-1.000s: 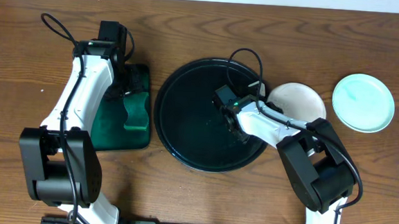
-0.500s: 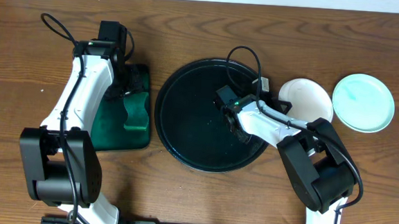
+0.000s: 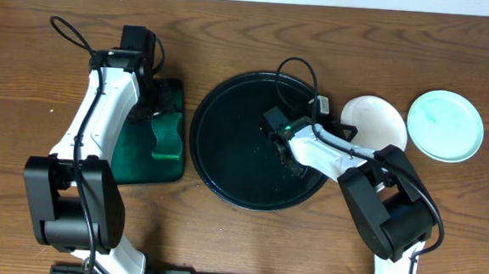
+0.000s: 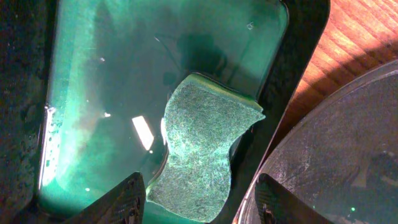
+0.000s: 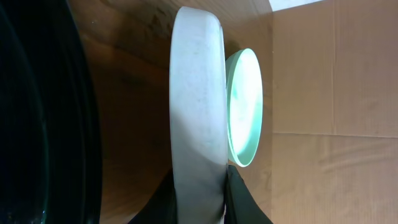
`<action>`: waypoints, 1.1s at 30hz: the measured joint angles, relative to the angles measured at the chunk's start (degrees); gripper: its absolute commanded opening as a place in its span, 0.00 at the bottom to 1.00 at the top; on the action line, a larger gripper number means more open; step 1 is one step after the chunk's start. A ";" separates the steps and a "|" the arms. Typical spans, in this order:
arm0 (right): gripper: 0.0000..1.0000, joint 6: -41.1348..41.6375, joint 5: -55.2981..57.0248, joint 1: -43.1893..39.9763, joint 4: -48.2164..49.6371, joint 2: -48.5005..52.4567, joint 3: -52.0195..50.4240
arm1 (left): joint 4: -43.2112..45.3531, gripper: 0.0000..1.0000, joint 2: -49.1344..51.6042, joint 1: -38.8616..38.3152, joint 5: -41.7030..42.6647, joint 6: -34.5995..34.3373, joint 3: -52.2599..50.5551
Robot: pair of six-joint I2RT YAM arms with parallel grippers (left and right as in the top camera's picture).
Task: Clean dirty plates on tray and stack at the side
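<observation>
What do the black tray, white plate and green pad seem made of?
The black tray looks like glossy plastic, mirror-like reflections; the white plate matte, perhaps ceramic or melamine, faintly speckled; the green pad a fibrous scouring sponge, rough matted texture.

Left gripper (image 4: 200, 200) facing down, jaws apart, arm extended. Right gripper (image 5: 200, 206) pinching white plate (image 5: 196, 93) rim, arm folded.

From overhead, the right arm (image 3: 333, 153) hides the white plate's (image 3: 380, 120) left edge. The sponge's (image 4: 202, 149) lower end shows just inside the left wrist view's bottom edge.
</observation>
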 measured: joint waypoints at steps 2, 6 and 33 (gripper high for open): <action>0.01 0.46 0.20 0.57 -0.57 0.00 0.00 | 0.02 0.58 0.00 0.00 0.00 0.00 0.00; 0.01 1.33 0.50 2.12 -1.90 0.00 0.07 | 0.02 0.58 0.00 0.00 0.00 0.00 0.00; 0.01 -0.02 -6.23 -8.83 -4.17 -27.43 4.72 | 0.44 0.58 0.00 0.00 0.11 0.00 0.00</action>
